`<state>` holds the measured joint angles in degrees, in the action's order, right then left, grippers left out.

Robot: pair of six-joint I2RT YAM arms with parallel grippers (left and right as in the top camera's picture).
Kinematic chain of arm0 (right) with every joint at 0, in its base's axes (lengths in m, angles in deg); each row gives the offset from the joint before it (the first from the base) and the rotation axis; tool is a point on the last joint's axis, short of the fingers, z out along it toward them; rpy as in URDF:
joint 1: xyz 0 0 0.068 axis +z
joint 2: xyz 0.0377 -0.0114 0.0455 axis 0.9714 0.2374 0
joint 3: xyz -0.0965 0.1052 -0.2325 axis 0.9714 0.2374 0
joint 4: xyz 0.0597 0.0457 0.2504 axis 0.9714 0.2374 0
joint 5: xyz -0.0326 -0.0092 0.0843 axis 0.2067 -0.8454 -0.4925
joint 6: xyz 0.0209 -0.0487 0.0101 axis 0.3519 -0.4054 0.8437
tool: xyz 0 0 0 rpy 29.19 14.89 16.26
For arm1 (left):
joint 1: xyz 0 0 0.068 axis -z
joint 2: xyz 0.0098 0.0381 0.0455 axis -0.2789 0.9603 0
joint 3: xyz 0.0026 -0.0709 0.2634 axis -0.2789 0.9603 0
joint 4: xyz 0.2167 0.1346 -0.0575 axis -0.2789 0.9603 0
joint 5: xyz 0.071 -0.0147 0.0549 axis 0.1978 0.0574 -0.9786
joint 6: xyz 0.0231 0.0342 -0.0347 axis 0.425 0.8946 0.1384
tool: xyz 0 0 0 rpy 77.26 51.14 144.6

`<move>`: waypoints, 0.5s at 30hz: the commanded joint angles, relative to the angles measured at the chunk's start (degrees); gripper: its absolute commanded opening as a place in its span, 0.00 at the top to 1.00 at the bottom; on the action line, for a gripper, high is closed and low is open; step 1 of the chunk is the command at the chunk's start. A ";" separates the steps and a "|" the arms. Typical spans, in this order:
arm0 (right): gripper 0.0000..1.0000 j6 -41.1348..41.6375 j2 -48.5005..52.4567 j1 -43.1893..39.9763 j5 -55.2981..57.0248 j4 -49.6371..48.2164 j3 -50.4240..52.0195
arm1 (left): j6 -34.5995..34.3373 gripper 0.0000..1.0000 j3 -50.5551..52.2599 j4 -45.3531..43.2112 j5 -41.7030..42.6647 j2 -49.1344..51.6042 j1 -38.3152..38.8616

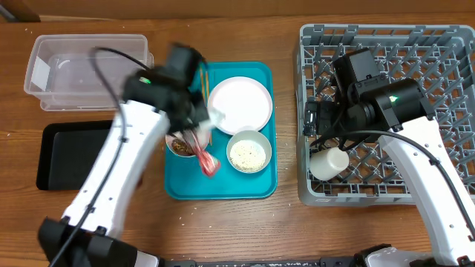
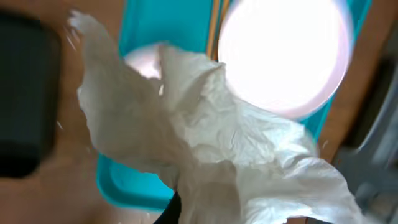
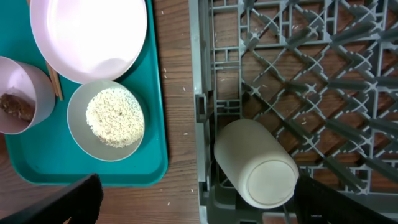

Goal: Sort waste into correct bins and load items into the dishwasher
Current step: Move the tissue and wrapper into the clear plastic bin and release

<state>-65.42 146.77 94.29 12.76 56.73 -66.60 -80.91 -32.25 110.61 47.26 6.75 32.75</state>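
My left gripper (image 1: 199,122) is shut on the crumpled red and white wrapper (image 2: 205,143) and holds it above the teal tray (image 1: 256,189). On that tray are the white plate (image 1: 240,104), a bowl of rice (image 1: 248,152), a bowl with a brown lump (image 3: 17,106) and the chopsticks (image 1: 202,78). My right gripper (image 3: 196,183) is open over the left edge of the grey dish rack (image 1: 415,81). The white cup (image 3: 258,165) lies on its side in the rack, below the spread fingers.
A clear tub (image 1: 44,70) stands at the back left, with a black tray (image 1: 63,159) in front of it. A few rice grains lie on the wooden table between the teal tray and the rack.
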 commanded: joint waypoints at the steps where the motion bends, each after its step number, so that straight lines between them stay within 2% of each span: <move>1: 0.00 0.02 -0.02 -0.09 0.31 -0.37 0.00 | 5.51 0.96 -5.68 -1.09 -0.72 -0.22 -7.98; 4: 0.00 0.02 -0.02 -0.09 0.31 -0.81 0.00 | 5.62 0.96 -6.32 -8.22 -3.52 0.24 -17.46; 7: 0.00 0.04 -0.02 -0.09 0.28 -1.07 0.00 | 5.49 0.96 -6.29 -15.93 -3.54 2.60 -23.80; 15: 0.00 0.02 -0.02 -0.09 0.31 -1.68 0.00 | -1.49 0.96 -6.32 -36.57 -5.51 15.56 -29.77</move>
<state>-65.40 146.75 94.29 12.74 55.39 -66.60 -78.22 -37.80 78.85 43.79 15.80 3.40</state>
